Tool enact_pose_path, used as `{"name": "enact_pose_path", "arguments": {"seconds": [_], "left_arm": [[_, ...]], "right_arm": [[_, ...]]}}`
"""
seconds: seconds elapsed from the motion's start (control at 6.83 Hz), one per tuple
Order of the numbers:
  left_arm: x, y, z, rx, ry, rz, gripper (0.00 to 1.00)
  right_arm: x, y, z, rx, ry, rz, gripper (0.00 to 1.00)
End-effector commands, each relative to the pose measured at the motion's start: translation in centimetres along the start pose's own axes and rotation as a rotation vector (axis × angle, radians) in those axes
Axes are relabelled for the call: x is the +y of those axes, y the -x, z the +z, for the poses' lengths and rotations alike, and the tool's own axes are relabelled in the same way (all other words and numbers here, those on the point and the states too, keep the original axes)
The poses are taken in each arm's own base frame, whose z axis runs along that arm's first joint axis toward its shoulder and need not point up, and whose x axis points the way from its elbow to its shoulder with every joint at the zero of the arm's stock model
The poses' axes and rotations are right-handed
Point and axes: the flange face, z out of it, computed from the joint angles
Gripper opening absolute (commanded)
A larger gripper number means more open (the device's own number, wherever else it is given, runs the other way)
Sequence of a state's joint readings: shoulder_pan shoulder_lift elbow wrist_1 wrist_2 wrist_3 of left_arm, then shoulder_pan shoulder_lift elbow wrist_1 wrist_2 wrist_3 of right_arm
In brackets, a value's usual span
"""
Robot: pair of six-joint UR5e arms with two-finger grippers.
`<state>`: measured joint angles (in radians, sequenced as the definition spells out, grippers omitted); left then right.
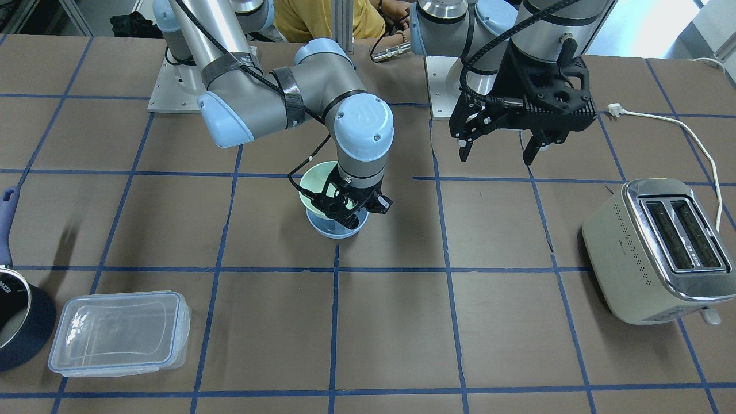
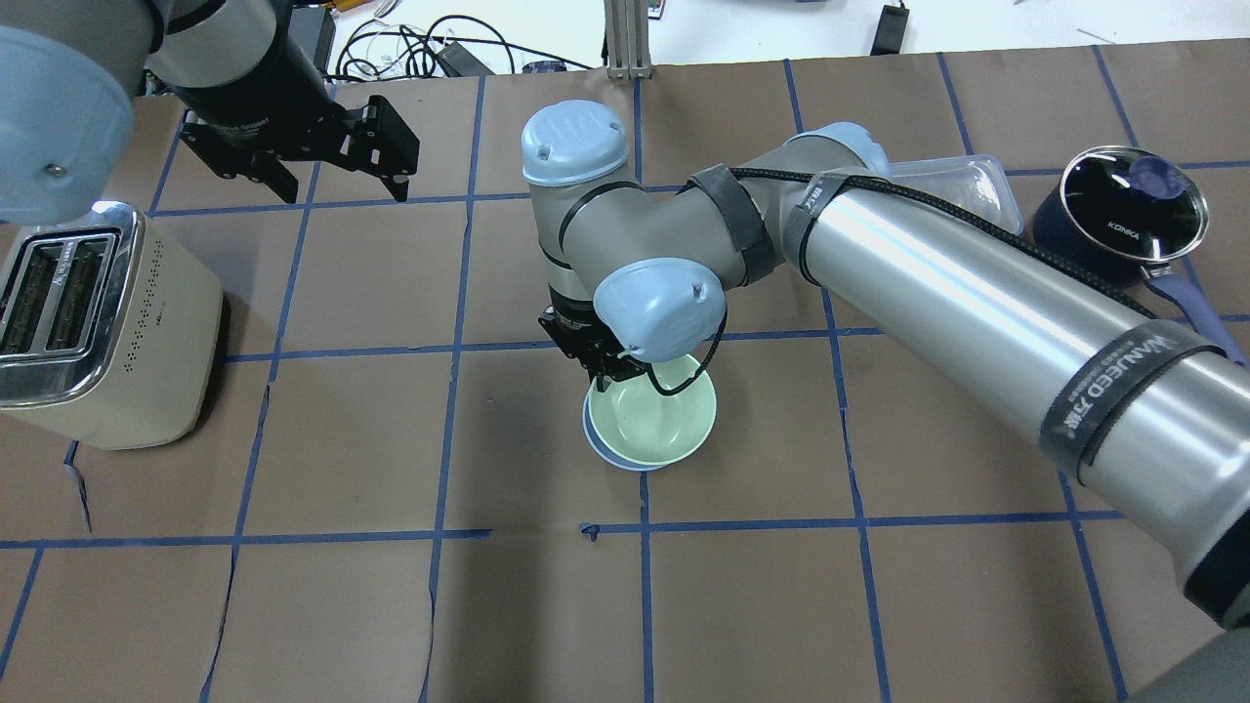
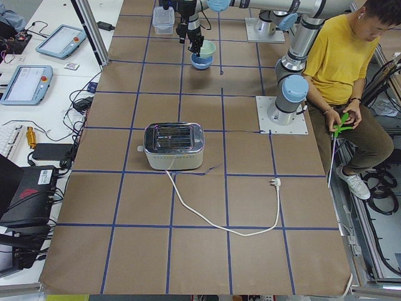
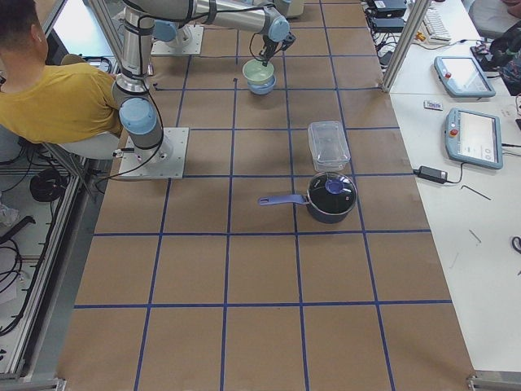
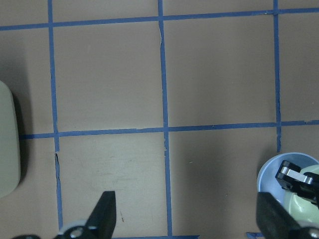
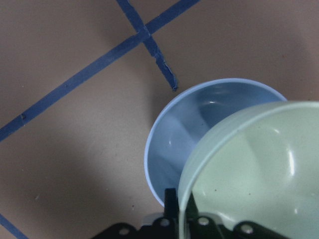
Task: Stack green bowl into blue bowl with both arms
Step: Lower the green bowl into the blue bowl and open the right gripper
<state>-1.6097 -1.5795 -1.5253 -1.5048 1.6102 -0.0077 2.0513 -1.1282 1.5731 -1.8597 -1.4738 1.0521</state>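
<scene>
My right gripper (image 2: pixel 604 371) is shut on the rim of the pale green bowl (image 2: pixel 656 420) and holds it tilted, partly inside the pale blue bowl (image 2: pixel 592 432) on the table's middle. In the right wrist view the green bowl (image 6: pixel 249 164) overlaps the blue bowl (image 6: pixel 184 129), with its rim between the fingers (image 6: pixel 170 199). In the front view the right gripper (image 1: pixel 340 208) hides part of the green bowl (image 1: pixel 316 181) above the blue bowl (image 1: pixel 336 229). My left gripper (image 1: pixel 497 150) hangs open and empty above the table, apart from the bowls; it also shows in the overhead view (image 2: pixel 342 190).
A cream toaster (image 2: pixel 98 322) stands on my left side, its white cord (image 1: pixel 690 132) trailing on the table. A clear lidded container (image 1: pixel 121 333) and a dark blue saucepan (image 2: pixel 1118 205) sit on my right side. A person in yellow (image 3: pixel 344 63) sits behind the robot.
</scene>
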Motion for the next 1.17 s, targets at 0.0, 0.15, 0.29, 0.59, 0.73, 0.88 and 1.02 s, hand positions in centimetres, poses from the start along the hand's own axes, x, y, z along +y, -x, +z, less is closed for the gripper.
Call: {"name": "enact_pose_path", "arguments": {"seconds": [0.0, 0.15, 0.29, 0.59, 0.73, 0.88, 1.02], "left_arm": [[0.1, 0.1, 0.4, 0.002, 0.009, -0.002, 1.0], [0.1, 0.1, 0.5, 0.002, 0.011, -0.003, 1.0], [0.1, 0.1, 0.5, 0.002, 0.011, -0.003, 1.0], [0.2, 0.1, 0.6, 0.002, 0.014, -0.003, 1.0], [0.1, 0.4, 0.6, 0.0, 0.014, -0.006, 1.0], [0.1, 0.2, 0.6, 0.002, 0.012, -0.003, 1.0], [0.1, 0.4, 0.6, 0.002, 0.014, -0.006, 1.0]], "right_arm": [[0.1, 0.7, 0.9, -0.018, 0.049, 0.005, 0.0], [0.2, 0.7, 0.9, -0.022, 0.05, 0.001, 0.0], [0.2, 0.8, 0.9, -0.023, 0.048, -0.004, 0.05], [-0.1, 0.7, 0.9, -0.024, 0.03, -0.014, 0.74], [-0.2, 0.6, 0.4, -0.029, 0.026, -0.021, 0.96], [-0.9, 0.3, -0.2, -0.036, 0.022, -0.028, 1.0], [-2.4, -0.6, -1.7, -0.046, -0.002, -0.013, 1.0]]}}
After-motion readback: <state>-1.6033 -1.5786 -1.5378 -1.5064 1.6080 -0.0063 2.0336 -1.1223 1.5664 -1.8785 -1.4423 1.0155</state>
